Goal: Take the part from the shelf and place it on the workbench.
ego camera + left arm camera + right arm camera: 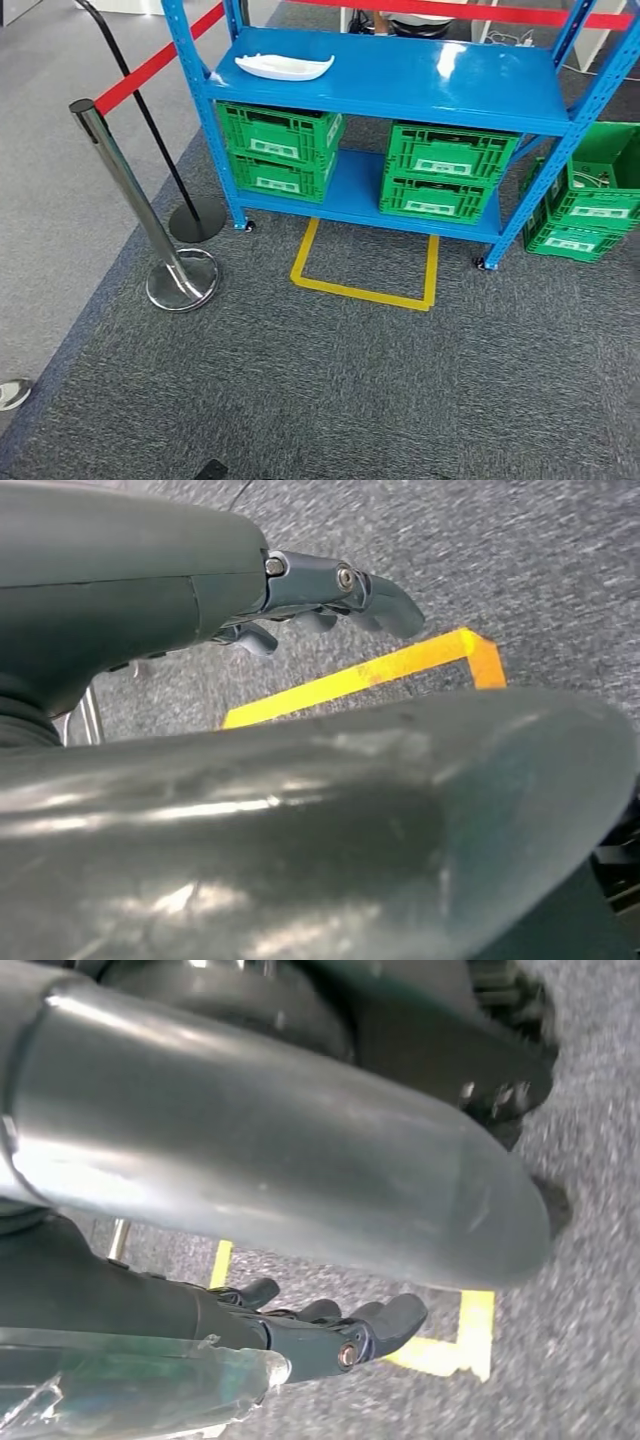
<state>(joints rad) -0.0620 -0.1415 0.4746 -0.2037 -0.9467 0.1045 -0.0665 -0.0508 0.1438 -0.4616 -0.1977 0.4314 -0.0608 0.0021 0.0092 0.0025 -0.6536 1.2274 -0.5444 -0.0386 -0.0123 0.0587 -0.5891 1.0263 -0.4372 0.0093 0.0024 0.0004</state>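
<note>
You see the white part [284, 66] lying flat on the upper board of the blue shelf [453, 85], near its left end. Under this board, green crates [281, 150] stand in stacks on the lower board, and more green crates stand on the carpet to the right of the shelf. A yellow tape outline [367, 288] is on the grey carpet in front. Your left robot hand [332, 595] holds nothing, its fingers loosely spread (over the carpet). Your right robot hand [332, 1325] is also empty, fingers apart. A chrome barrier post [136, 205] with red belt stands at the left.
</note>
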